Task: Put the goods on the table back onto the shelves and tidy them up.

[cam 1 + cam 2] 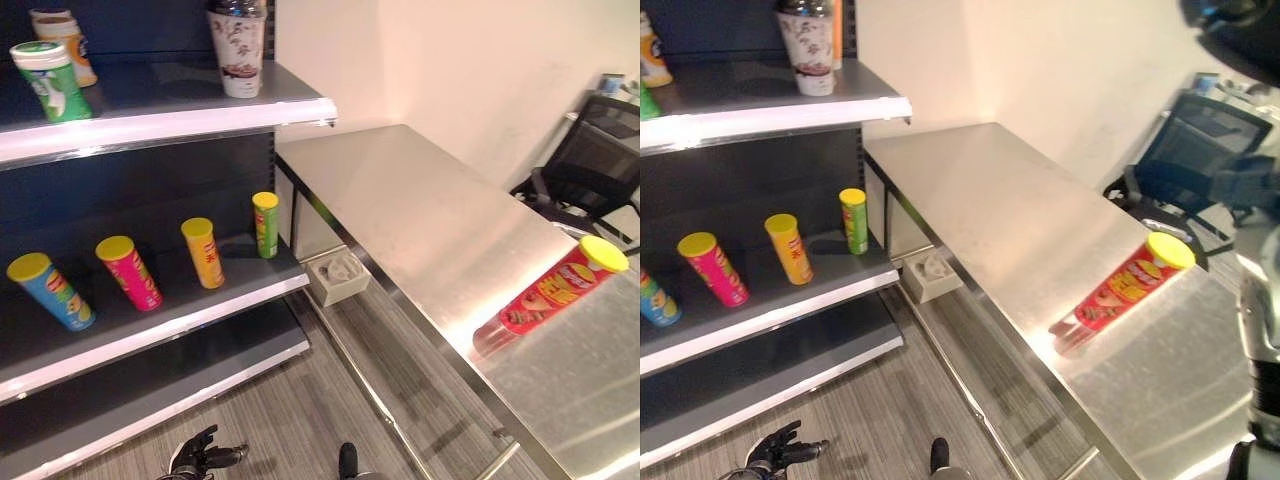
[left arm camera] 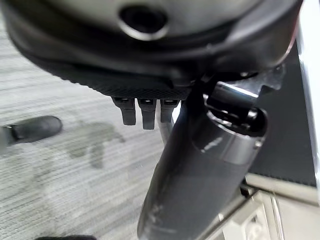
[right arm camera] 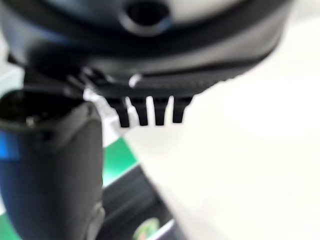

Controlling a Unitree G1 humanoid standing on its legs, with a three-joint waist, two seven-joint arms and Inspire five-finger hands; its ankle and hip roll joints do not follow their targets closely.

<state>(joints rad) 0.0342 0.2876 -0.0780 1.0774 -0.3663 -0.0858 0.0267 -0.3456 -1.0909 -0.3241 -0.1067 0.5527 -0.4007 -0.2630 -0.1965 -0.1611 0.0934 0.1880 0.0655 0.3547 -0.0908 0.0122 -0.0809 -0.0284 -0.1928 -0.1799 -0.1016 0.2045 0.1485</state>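
- left hand [image 1: 203, 455]: hangs low over the floor below the shelves [image 1: 150, 310], fingers spread loose, holding nothing.
- right hand [image 3: 150, 107]: right wrist view shows straight, empty fingers before a pale wall.
- red can [image 1: 550, 295]: stands on the steel table [image 1: 420, 210], well apart from the left hand; four cans on the middle shelf.

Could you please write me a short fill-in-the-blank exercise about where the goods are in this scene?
1. The red can on the steel table has a ____ lid.
2. On the middle shelf, the can nearest the table is ____.
3. The patterned cup stands on the ____ shelf.
4. The left hand hangs low over the ____.

Missing words: yellow; green; top; floor
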